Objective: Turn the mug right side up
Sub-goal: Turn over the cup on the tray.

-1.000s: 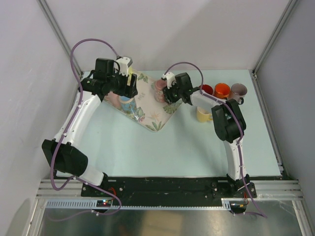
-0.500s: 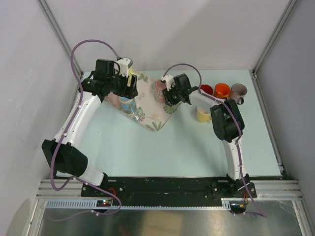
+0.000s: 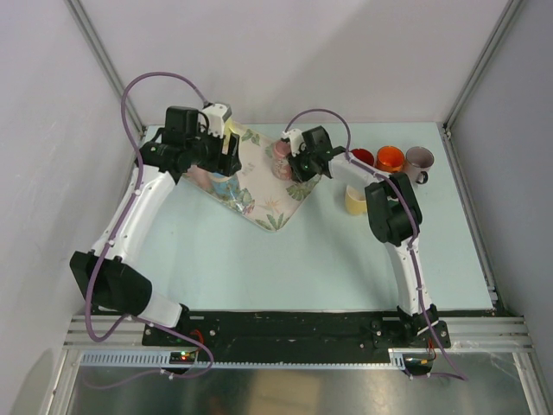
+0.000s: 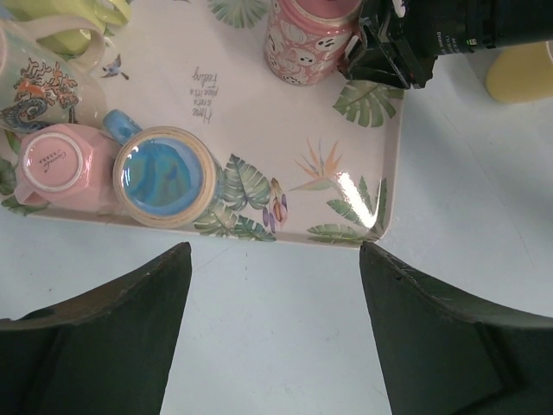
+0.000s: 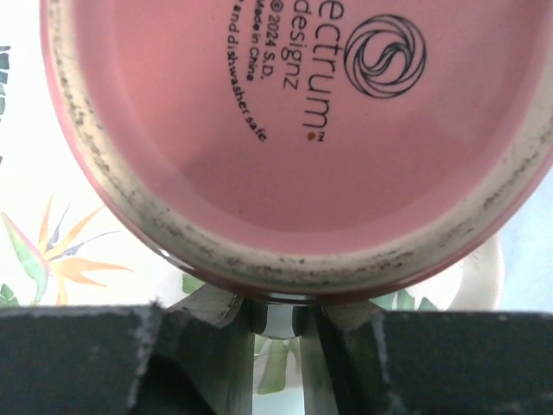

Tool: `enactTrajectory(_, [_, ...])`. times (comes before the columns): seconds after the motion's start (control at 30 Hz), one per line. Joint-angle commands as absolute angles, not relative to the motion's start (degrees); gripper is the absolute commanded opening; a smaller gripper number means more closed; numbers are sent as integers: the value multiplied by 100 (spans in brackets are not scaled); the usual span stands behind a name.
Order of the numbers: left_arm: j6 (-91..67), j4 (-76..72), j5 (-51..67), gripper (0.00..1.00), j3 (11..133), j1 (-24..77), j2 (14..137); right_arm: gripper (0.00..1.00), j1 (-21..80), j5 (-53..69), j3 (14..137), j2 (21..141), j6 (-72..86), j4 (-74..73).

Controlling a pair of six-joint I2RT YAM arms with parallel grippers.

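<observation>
The pink patterned mug (image 3: 280, 159) stands upside down at the tray's far right corner; it also shows in the left wrist view (image 4: 309, 39). In the right wrist view its pink base (image 5: 302, 130) with printed maker's text fills the frame. My right gripper (image 5: 276, 322) is shut on the mug's handle, just below the base rim, and shows in the top view (image 3: 298, 162). My left gripper (image 4: 272, 252) is open and empty, high over the left part of the floral tray (image 4: 259, 112). It also shows in the top view (image 3: 226, 149).
The tray (image 3: 272, 216) also holds an upside-down blue mug (image 4: 164, 177), an upside-down pale pink mug (image 4: 56, 164), a patterned white mug (image 4: 34, 78) and a yellow-green one (image 4: 60, 13). Right of the tray stand yellow (image 3: 356, 201), red (image 3: 364, 157), orange (image 3: 390, 159) and mauve (image 3: 419, 160) mugs.
My right gripper has shifted slightly left and back at the pink mug, its arm swinging with it. My left arm has barely moved.
</observation>
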State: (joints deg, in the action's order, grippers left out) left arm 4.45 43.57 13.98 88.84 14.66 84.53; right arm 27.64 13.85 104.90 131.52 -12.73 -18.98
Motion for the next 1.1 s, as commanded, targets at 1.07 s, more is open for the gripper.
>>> enactTrajectory(1.07, [6313,-2565,1374,84,4515,2783,7474,0,2161,9135,10232,12765,4746,1111])
